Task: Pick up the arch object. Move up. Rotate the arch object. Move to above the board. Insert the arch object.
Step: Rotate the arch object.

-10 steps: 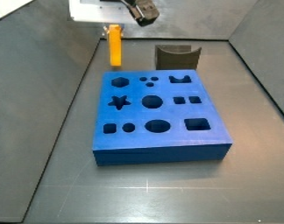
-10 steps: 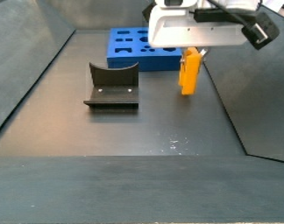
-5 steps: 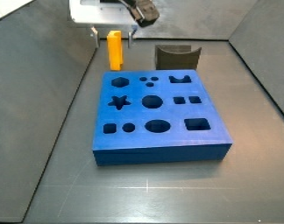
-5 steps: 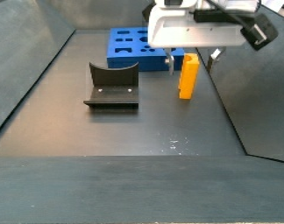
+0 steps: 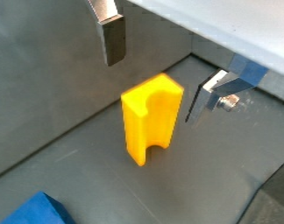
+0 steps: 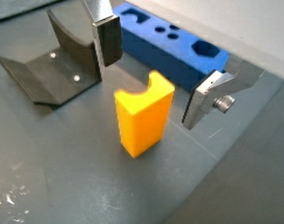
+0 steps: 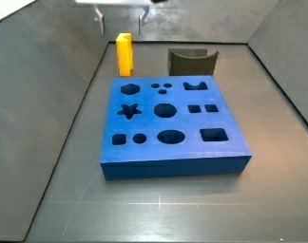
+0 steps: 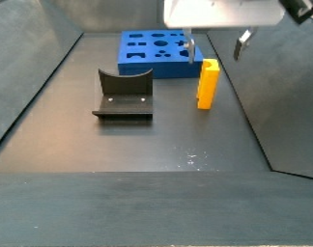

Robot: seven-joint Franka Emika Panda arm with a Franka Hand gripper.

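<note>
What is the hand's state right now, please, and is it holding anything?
Hand: open, holding nothing; its fingers are apart, raised above the upright arch object, which stands free on the floor.

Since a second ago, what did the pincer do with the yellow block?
The pincer rose straight up off the arch. Its fingers are now spread and clear of it, so the arch stands alone on the floor behind the board. The board and fixture stayed put.
</note>
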